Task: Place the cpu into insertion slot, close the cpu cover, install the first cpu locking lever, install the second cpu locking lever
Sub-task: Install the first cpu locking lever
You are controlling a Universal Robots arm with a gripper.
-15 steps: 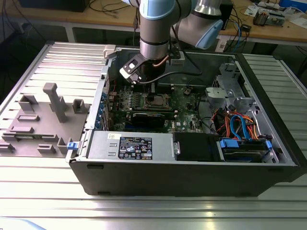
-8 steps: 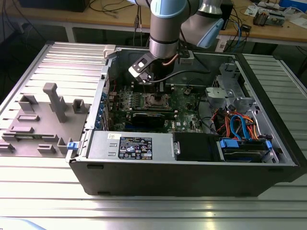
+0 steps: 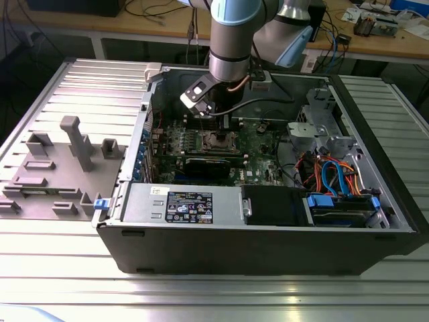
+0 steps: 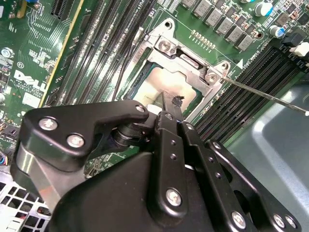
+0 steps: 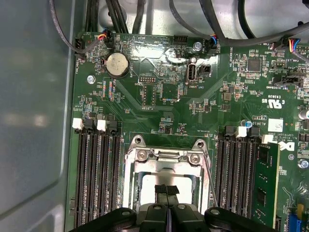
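Observation:
The cpu lies flat in the insertion slot on the green motherboard, its dull silver top showing through the cut-out. The silvery cpu cover lies down over it; its hinge end with two screws shows in both wrist views. My gripper hangs straight over the socket, fingers pressed together with nothing between them, tips at or just above the chip's top. A thin wire locking lever sticks out free from one corner of the socket. The other lever runs along the opposite side.
Long black memory slots flank the socket on both sides, one with a green module. The open computer case has walls all round, cables at the exterior view's right and a grey fixture plate outside to the left.

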